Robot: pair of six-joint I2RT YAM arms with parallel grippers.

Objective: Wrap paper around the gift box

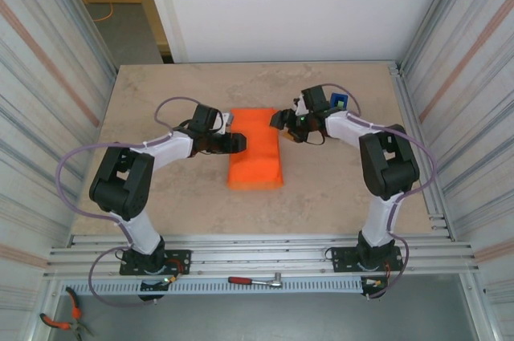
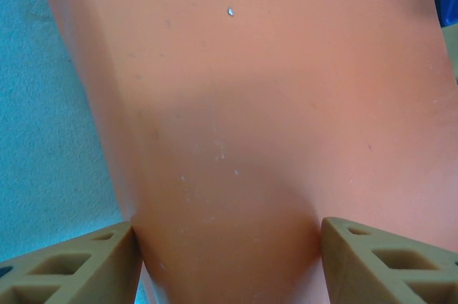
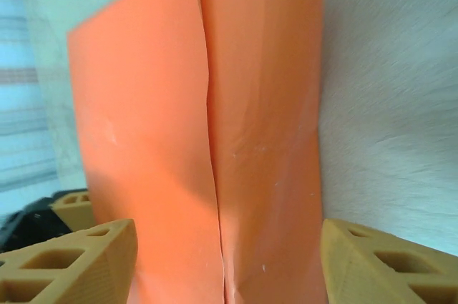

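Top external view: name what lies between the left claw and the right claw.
The orange paper lies between left claw and right claw, in the top external view.

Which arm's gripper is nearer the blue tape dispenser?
The right gripper, at the right edge of the paper; the dispenser stands close beside that arm's wrist. The left gripper is at the opposite edge.

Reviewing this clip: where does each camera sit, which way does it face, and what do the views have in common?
Top external: above and behind the bases, looking down on the table; both arms show, left gripper and right gripper at the folded bright orange paper sheet.
Left wrist: looks past its tan fingers onto the paper.
Right wrist: looks past its tan fingers at the paper's overlapping edge.
Shared: all three see the paper.
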